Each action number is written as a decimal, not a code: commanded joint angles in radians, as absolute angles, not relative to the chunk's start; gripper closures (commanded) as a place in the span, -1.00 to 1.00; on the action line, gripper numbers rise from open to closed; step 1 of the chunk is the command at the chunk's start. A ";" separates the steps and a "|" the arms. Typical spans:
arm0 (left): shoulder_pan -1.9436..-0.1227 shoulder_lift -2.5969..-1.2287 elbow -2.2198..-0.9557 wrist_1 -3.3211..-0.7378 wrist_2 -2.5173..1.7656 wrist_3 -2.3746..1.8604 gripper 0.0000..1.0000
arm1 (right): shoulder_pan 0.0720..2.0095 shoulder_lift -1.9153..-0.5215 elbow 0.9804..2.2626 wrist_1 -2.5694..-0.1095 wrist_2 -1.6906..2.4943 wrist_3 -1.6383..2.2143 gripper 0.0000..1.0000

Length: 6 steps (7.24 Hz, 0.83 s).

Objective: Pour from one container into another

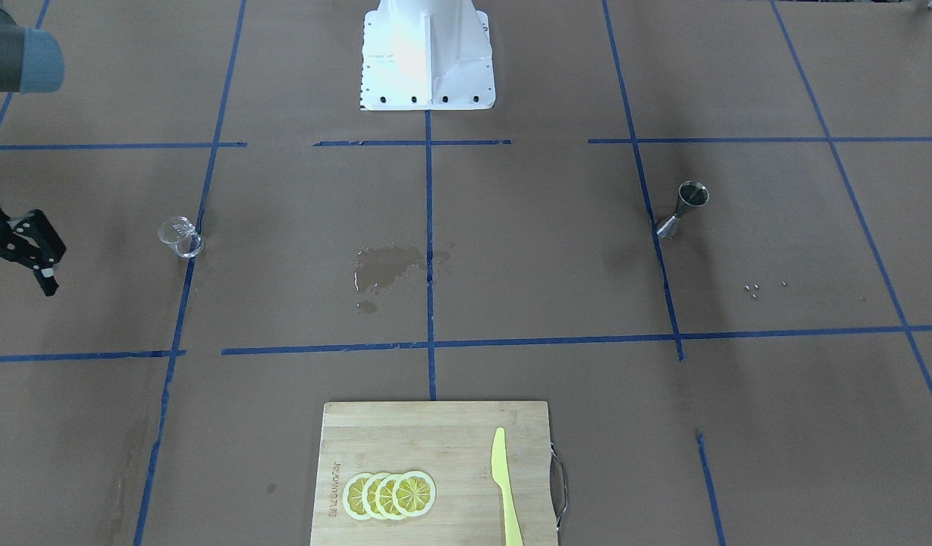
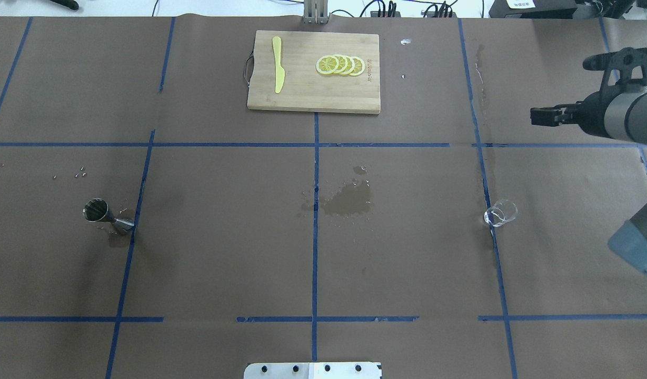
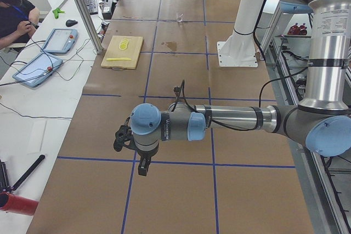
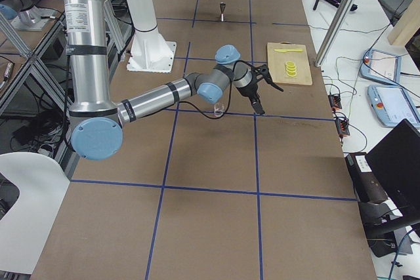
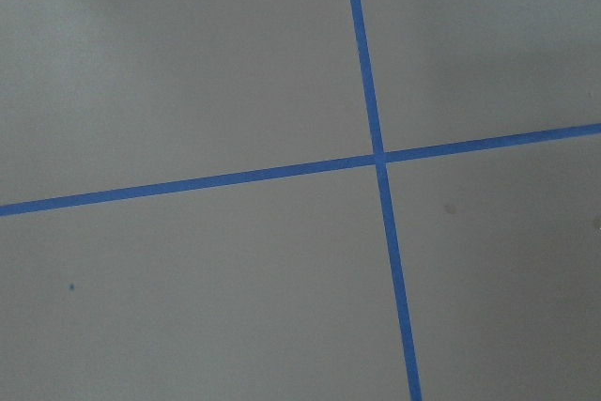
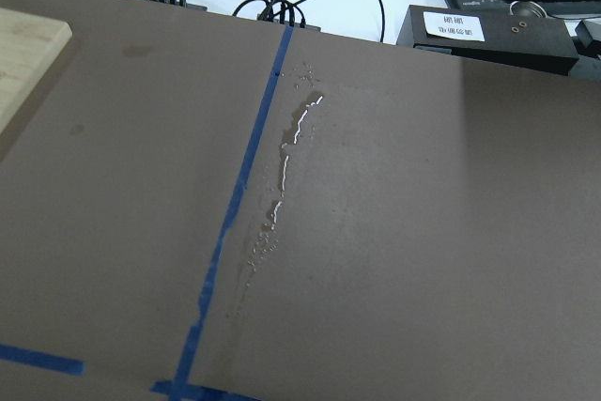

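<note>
Brown-papered table [image 2: 223, 252], jigger [image 2: 107, 217], faintly marked cup [image 2: 499, 214], right gripper [image 4: 271, 101] spread, left gripper [image 3: 130, 159] unclear

Jigger [image 2: 107, 216]: shiny steel, hourglass-shaped, two cones joined at a narrow waist. It stands upright with an open mouth on top, at 9 o'clock from table centre on my left, its foot touching a blue tape line [image 2: 127, 252].

Cup [image 2: 500, 213]: small, clear, short and round. It stands upright at 3 o'clock on my right, well apart from the jigger. I cannot tell its contents.
</note>
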<state>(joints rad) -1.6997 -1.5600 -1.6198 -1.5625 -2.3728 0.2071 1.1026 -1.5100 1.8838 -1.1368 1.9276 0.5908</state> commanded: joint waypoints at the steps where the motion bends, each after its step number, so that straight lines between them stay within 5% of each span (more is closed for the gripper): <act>1: -1.700 -1.560 -1.620 -1.562 -2.378 0.207 -1.00 | 1.289 -1.493 1.885 -1.422 2.194 0.355 -1.00; 5: -1.700 -1.559 -1.617 -1.559 -2.378 0.206 -1.00 | 1.523 -1.508 1.864 -1.920 2.264 -0.099 -1.00; 6: -1.700 -1.559 -1.617 -1.559 -2.378 0.206 -1.00 | 1.567 -1.602 1.867 -1.931 2.287 -0.136 -1.00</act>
<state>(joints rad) -1.6997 -1.5587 -1.6171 -1.5589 -2.3777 0.2056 1.4994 -1.5240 1.8682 -1.8627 2.2630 -0.0692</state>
